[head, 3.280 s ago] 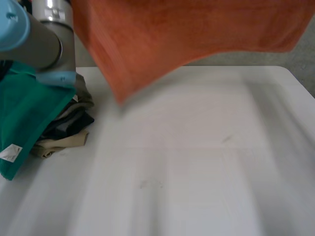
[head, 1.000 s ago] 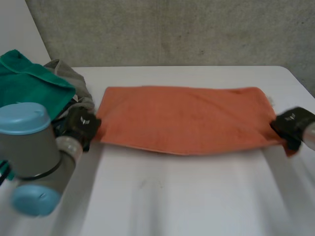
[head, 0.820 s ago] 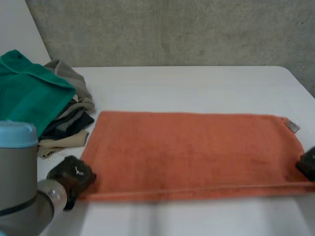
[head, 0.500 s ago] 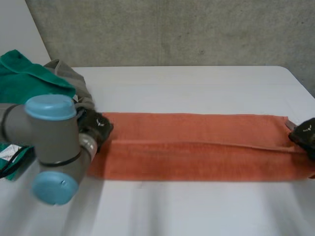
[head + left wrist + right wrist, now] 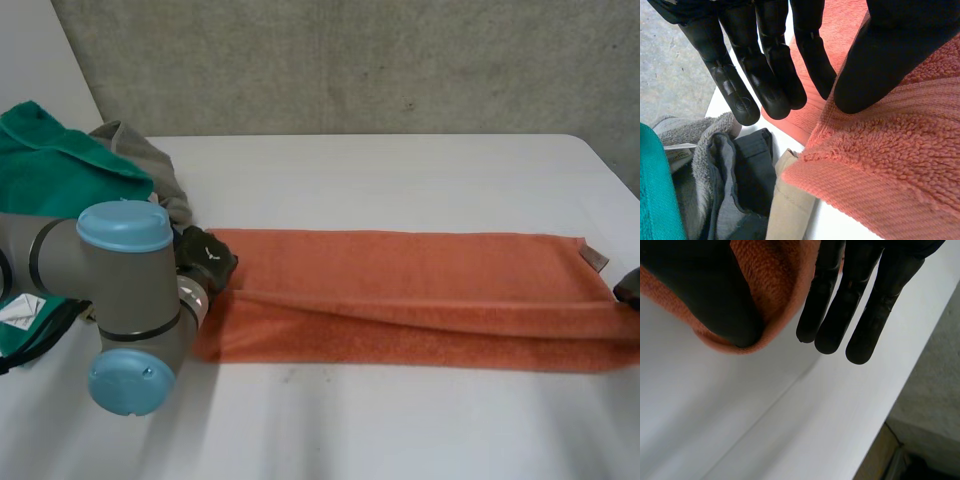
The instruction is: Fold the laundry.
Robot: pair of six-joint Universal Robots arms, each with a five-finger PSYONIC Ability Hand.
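Lengthwise folding looks to be the step in hand: the long orange terry-cloth towel lies across the middle of the white table, doubled along its length, with a hand at each short end. The left hand pinches the upper layer's corner between thumb and straight fingers, just beside the pile of green, grey and beige clothes. The right hand holds the opposite end the same way, cloth caught between thumb and straight fingers. The top layer sits askew, so a strip of the lower layer shows along the near side, wider toward the left hand. Next, I judge, the edges want squaring before both hands let go and one end is brought over the other.
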